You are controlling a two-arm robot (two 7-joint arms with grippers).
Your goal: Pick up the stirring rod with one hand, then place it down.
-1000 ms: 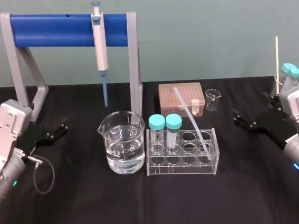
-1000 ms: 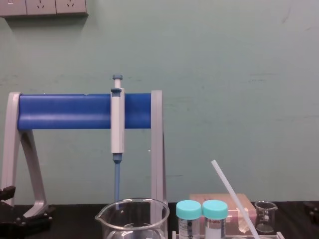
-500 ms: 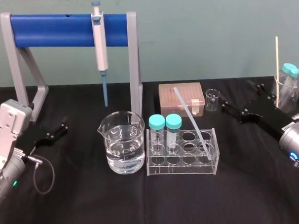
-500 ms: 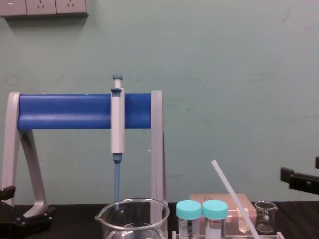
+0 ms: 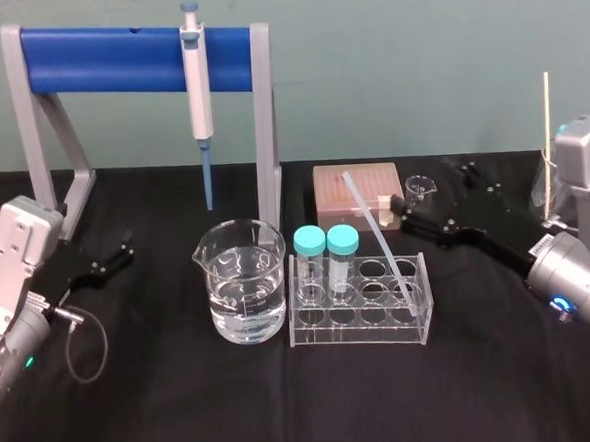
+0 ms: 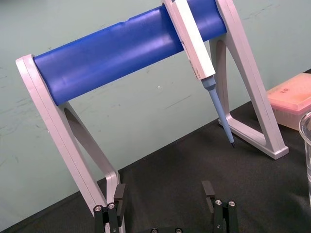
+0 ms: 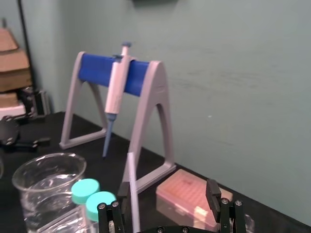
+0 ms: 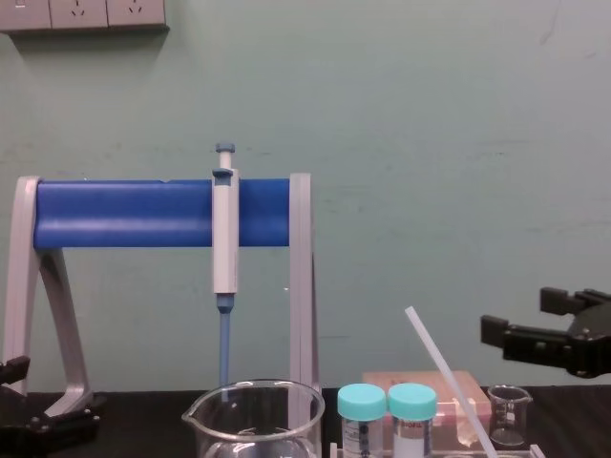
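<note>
- Glassware crowds the middle of the black table (image 5: 186, 408): a large clear glass beaker (image 5: 241, 284) part-filled with water, and just beside it a clear plastic tube rack (image 5: 361, 315) holding two teal-capped tubes (image 5: 327, 247) at its left end.
- Slanted in the rack's right end stands the long, thin translucent white stirring rod (image 5: 376, 231). Its top leans back and to the left over the flat pink tip box (image 5: 358, 192) (nothing has hold of it).
- The black two-fingered right gripper (image 5: 426, 189) hangs in the air to the right of the rod's top, near the box's right edge. Its fingers are spread wide with nothing between them.
- In the right wrist view the rod (image 7: 132, 194) shows close by one finger, though its depth there is hard to judge.
- A small clear glass beaker (image 5: 420, 185) sits behind that gripper, partly covered by it.
- At the back, a grey-legged stand with a blue crossbar (image 5: 115, 57) carries a blue-and-white pipette (image 5: 197, 87), tip pointing down behind the large beaker.
- The black left gripper (image 5: 117, 254) rests low near the stand's left foot, fingers apart and empty.
- The chest view cuts off the rack and the rod's lower end. From the head view the rod's foot seems to sit in a front hole, blurred by the clear plastic.
- At the far right, a thin pale stick (image 5: 547, 135) rises from something half hidden behind the right arm.
</note>
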